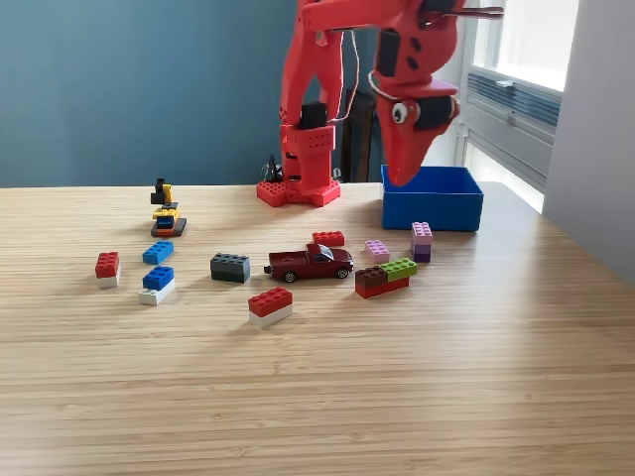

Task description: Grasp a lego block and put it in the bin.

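A red robot arm [327, 99] stands on its base at the far middle of a pale wooden bench [317, 397], in front of a teal wall. The arm bends over to the exterior view's right, and its fingers [402, 177] point straight down just above the left rim of the bin [433, 210] — a low, square, bright blue open box sitting far right on the bench. The fingers taper to a closed-looking point, but whether anything is held between them cannot be told from this view. Lego bricks are scattered across the middle of the bench. On the left sit a red brick on a white one [107, 269], a lone blue brick [157, 252], and a blue brick on a white one [157, 284]; farther back stands a small black, yellow and blue stack [166, 210]. Toward the centre lies a dark grey brick [230, 267], and nearer the viewer a red brick on a white one [270, 305]. A dark red toy pickup truck [311, 263] sits mid-bench, with a flat red brick [328, 238] just behind it. To the right are a pink brick [377, 249], a pink-and-purple stack [422, 241] just in front of the bin, and a brown, green and red cluster [386, 278]. A bright window [526, 40] shows at the far right.
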